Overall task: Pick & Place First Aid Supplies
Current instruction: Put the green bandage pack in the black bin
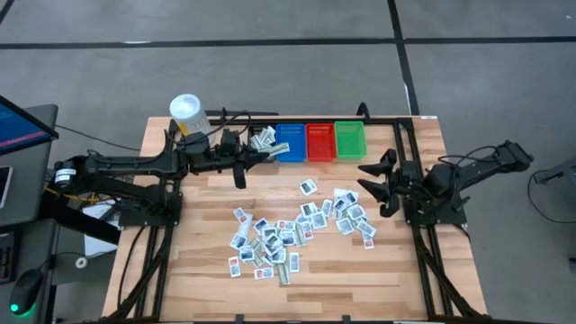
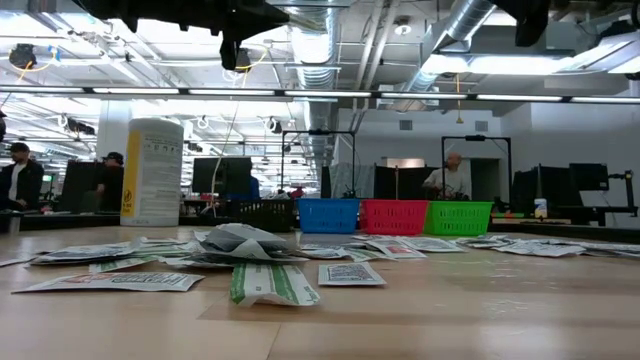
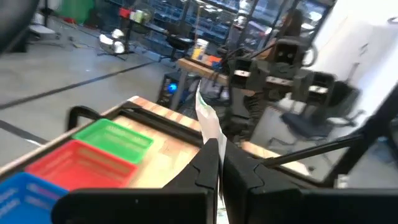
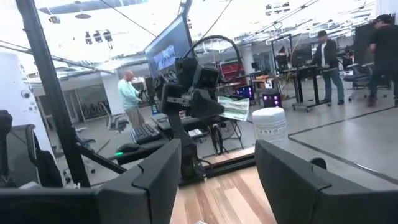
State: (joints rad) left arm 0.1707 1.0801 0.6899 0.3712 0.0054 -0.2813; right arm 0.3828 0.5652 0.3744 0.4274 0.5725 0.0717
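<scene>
Packets (image 1: pixel 297 229) lay scattered over the middle of the table (image 1: pixel 396 270). I saw my left gripper (image 1: pixel 270 155) pinching one packet (image 1: pixel 263 138) beside the blue bin (image 1: pixel 290 142). My right gripper (image 1: pixel 373 178) waited with fingers wide apart at the right side.

One camera hangs overhead, staring straight down on the table (image 1: pixel 297 270). Another sits at tabletop level, facing the room. Both catch the coloured bins (image 1: pixel 320 141). Wrist cameras peer across at each other.

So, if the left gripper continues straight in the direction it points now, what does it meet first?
The left gripper, shut on a packet, points along the row of bins. The right arm probably comes first, as the gripper is high enough to pass above the bins.
</scene>
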